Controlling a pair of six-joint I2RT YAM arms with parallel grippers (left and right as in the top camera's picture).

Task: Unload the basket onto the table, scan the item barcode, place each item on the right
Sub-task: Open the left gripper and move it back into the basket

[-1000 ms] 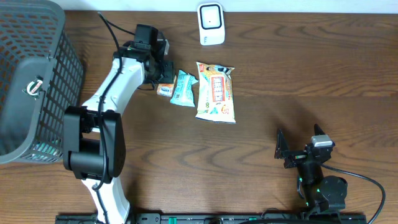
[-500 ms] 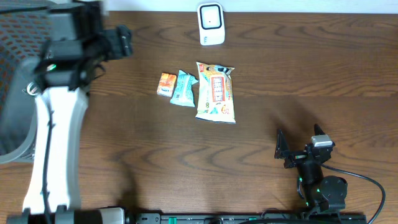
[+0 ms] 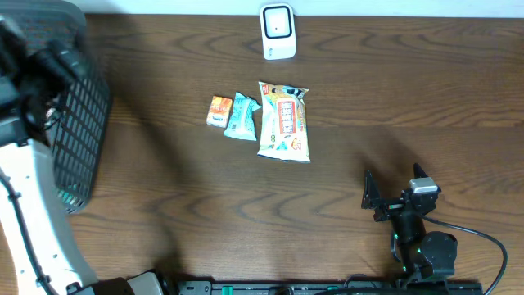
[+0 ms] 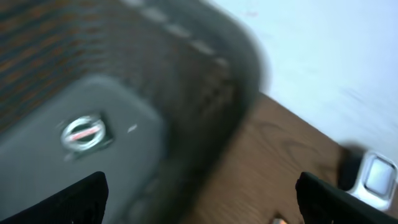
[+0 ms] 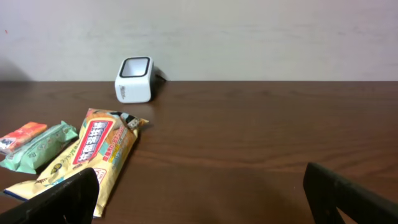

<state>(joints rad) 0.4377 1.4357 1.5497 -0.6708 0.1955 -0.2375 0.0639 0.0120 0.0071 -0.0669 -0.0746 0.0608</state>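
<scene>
Snack packs (image 3: 242, 116) lay side by side on the brown wooden counter (image 3: 409, 98), seen from above. There were three: a small orange one (image 3: 217, 111), a crinkly teal one (image 3: 241, 120) and a long yellow one (image 3: 284, 123). One boxy white scanner (image 3: 277, 31) stood behind them. One grey mesh basket (image 3: 80, 123) sat far left. The right pincer (image 3: 395, 188) gaped empty. The left wrist view was blurry, and the left pincer (image 4: 199, 202) gaped empty by the basket. The right wrist view showed three shiny packs.

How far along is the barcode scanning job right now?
Done: orange packet, teal packet and yellow bag lie on the table. In hand: nothing; left claw open over the basket, right claw open, empty. Left: lifting one to the scanner.
</scene>
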